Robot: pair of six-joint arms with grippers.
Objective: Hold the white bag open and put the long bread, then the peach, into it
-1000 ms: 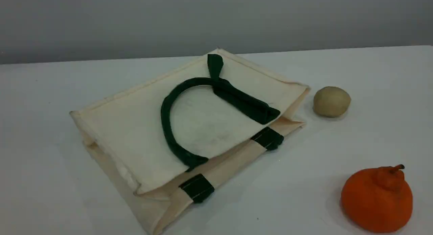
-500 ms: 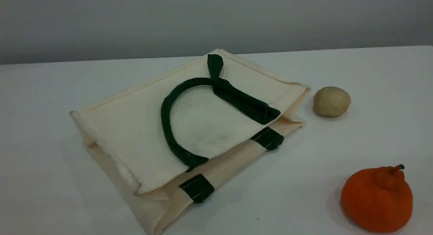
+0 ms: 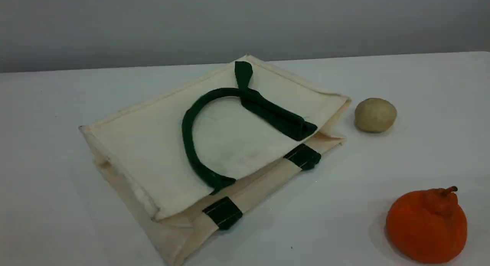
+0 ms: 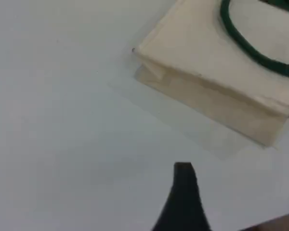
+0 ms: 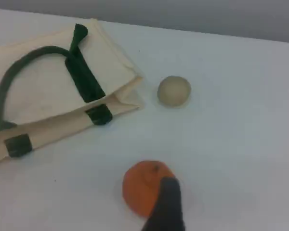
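Plain grey wall at the back, and a white worktop (image 3: 421, 90) with not much on it. The white bag (image 3: 153, 143) is lying flat on its side around the middle, collapsed shut, with one dark green handle (image 3: 189, 136) flopped in a loop over the top panel and green patches (image 3: 223, 212) showing along the rim edge facing the camera. Just off the bag's right corner sits a round beige lump (image 3: 375, 115), apart from the fabric. Well in front of that, near the right edge, there's an orange fruit (image 3: 426, 226) with a stubby stem.

Can't spot the long bread or the peach in any view.

Left end effector (image 4: 183, 202) hangs above bare worktop, near the bag's corner but not touching it; released, nothing in it. Right end effector (image 5: 166, 207) is up over the orange fruit, also spread wide and empty.
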